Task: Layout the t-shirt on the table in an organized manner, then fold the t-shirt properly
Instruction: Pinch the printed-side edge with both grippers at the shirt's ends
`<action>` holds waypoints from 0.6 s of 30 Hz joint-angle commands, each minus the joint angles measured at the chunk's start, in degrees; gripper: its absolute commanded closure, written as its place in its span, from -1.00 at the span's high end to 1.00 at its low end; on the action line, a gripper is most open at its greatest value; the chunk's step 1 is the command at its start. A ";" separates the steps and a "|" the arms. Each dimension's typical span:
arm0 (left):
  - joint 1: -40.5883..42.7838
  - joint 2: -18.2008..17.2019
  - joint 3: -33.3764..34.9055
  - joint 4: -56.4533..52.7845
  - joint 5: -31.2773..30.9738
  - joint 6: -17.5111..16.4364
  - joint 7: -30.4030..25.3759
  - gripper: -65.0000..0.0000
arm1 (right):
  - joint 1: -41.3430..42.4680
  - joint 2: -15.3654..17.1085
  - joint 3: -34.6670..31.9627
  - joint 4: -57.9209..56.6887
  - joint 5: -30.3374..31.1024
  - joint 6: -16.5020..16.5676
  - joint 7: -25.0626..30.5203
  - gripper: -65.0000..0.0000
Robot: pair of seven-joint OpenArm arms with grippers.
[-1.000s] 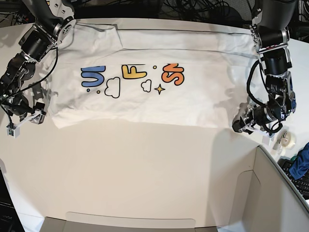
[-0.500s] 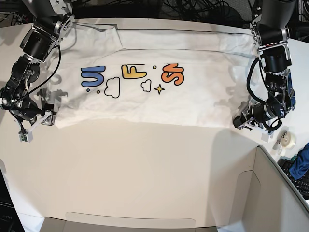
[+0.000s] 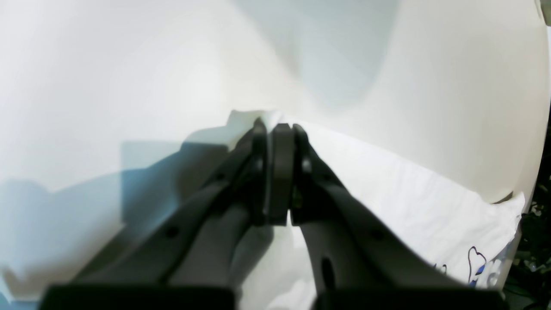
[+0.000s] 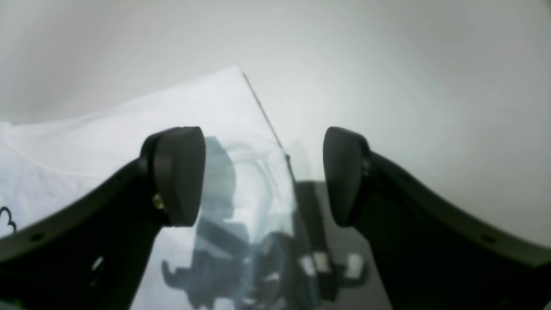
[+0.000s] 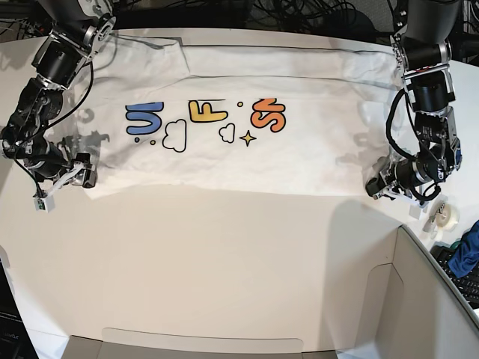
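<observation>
The white t-shirt [image 5: 299,157] lies spread across the far half of the table [image 5: 224,262], its blue, yellow and orange lettering facing up. At the right of the base view, my left gripper [image 5: 374,188] is down at the shirt's near right corner. The left wrist view shows this gripper [image 3: 277,129] shut, with the corner of the t-shirt [image 3: 387,193] pinched at its tips. My right gripper [image 5: 66,185] is at the shirt's near left corner. It stands open [image 4: 262,172], with the edge of the t-shirt [image 4: 206,112] running between its fingers.
A grey box wall [image 5: 419,299] rises at the front right. Beside it lie a tape roll [image 5: 447,217] and a blue cloth [image 5: 465,254]. Dark cables run along the table's far edge.
My left gripper has shut at the shirt's right corner. My right gripper has moved in toward the shirt's left corner and stays open.
</observation>
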 commanded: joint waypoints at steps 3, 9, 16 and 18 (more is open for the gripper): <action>-1.07 -0.98 0.02 0.55 0.59 0.18 0.44 -1.00 | 1.58 0.75 0.18 -2.25 0.69 0.73 0.87 0.31; -1.07 -0.89 0.02 0.55 0.59 0.18 0.44 -1.00 | 2.55 -0.84 -0.26 -3.31 0.69 0.73 0.87 0.31; -1.07 -0.81 0.02 0.55 0.59 0.18 0.44 -1.00 | 3.78 -2.42 -0.34 -3.31 0.69 0.99 0.52 0.29; -1.07 -0.81 0.02 0.64 0.59 0.18 0.44 -1.00 | 3.78 -2.51 -0.43 -3.31 0.69 0.99 0.52 0.28</action>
